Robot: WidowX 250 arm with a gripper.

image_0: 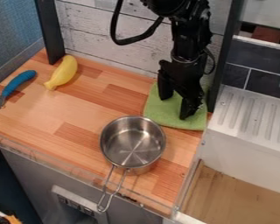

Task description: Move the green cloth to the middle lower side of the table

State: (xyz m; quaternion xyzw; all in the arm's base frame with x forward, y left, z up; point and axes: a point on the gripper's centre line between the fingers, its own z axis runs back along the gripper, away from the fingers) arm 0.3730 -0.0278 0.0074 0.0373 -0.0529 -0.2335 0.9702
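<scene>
green cloth (158,114) lies flat at the back right corner of the wooden table (34,114), its far side by the pale plank wall (96,33), its right side along the table's right edge. black gripper (175,106) hangs over the cloth, pointing down; fingers spread well apart, nothing held between them. one finger stands toward the back of the cloth, the other nearer its front right part. contact between fingertips and cloth: cannot tell.

steel saucepan (132,142) sits upright in the right half of the table, just in front of the cloth and a little to its left. its wire handle (108,187) points to the front and runs out past the table's front edge. inside of the pan is bare, shiny metal.

yellow banana-like toy (63,73) lies near the back left corner, one end toward the back edge. blue-handled knife (18,82) lies at the left edge, handle toward the back, blade toward the front left, apart from the yellow toy.

ribbed metal rack (253,114) stands beyond the right edge.
</scene>
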